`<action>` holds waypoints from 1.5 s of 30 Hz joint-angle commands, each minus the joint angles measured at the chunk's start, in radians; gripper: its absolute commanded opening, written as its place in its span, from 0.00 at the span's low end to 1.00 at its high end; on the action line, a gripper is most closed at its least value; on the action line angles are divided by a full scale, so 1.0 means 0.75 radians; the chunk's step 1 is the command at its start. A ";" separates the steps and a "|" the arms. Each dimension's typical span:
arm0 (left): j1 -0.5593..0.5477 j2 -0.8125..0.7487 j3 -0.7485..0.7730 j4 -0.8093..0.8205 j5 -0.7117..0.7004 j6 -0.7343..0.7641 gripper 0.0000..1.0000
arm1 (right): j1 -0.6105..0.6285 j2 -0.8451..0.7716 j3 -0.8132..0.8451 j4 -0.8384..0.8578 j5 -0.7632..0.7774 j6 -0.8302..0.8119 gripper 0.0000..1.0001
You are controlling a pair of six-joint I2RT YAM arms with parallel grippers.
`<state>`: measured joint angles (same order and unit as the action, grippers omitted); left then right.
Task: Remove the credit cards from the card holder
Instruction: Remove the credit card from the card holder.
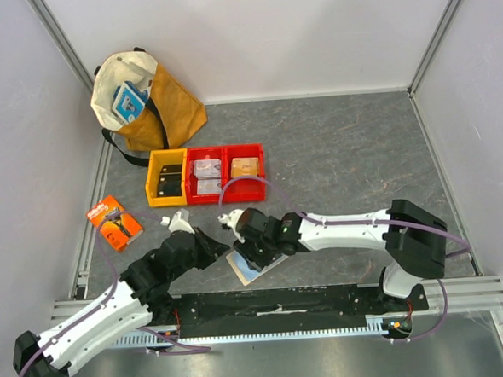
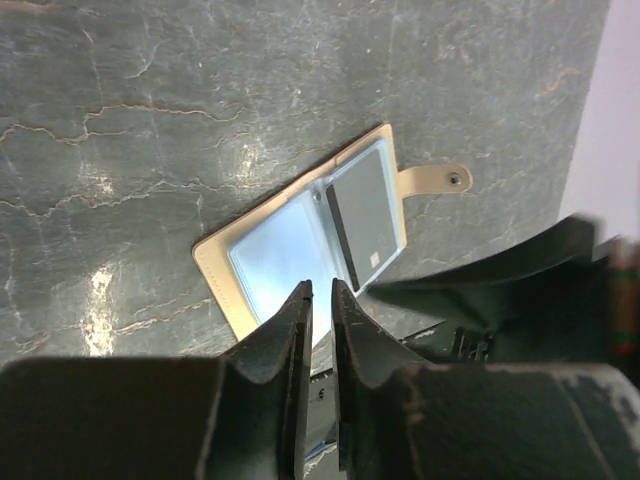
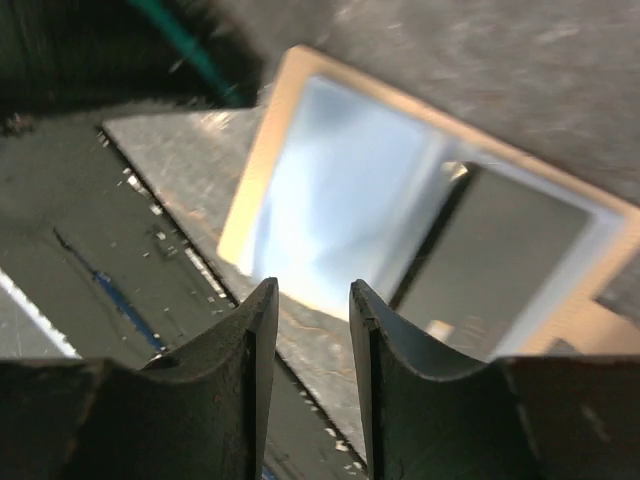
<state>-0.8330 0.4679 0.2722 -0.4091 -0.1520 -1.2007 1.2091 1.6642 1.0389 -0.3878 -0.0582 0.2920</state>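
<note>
I find the card holder [image 2: 300, 240] on the table [image 2: 150, 100], just ahead of the left gripper [image 2: 320, 292] and right gripper [image 3: 312, 296].

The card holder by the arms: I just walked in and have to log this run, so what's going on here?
Both arms are bent over the card holder, which lies open on the table near their bases. The right gripper is open above its clear sleeves, holding nothing. The left gripper is nearly closed at the holder's edge; whether it pinches anything is unclear. One dark card sits in a sleeve.
</note>
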 commanded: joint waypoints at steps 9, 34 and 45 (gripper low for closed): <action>-0.004 0.562 0.128 0.500 0.196 0.014 0.27 | -0.346 -0.194 -0.242 0.169 0.035 0.097 0.31; -0.006 0.980 0.024 0.824 0.276 -0.144 0.42 | -0.401 -0.102 -0.412 0.335 -0.063 0.151 0.17; -0.006 1.098 0.007 0.934 0.315 -0.156 0.41 | -0.401 -0.102 -0.440 0.349 -0.078 0.151 0.16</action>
<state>-0.8333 1.2530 0.2882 0.2428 0.0750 -1.2942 0.9054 1.5608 0.7437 -0.0898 -0.1104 0.4034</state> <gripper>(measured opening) 0.417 0.160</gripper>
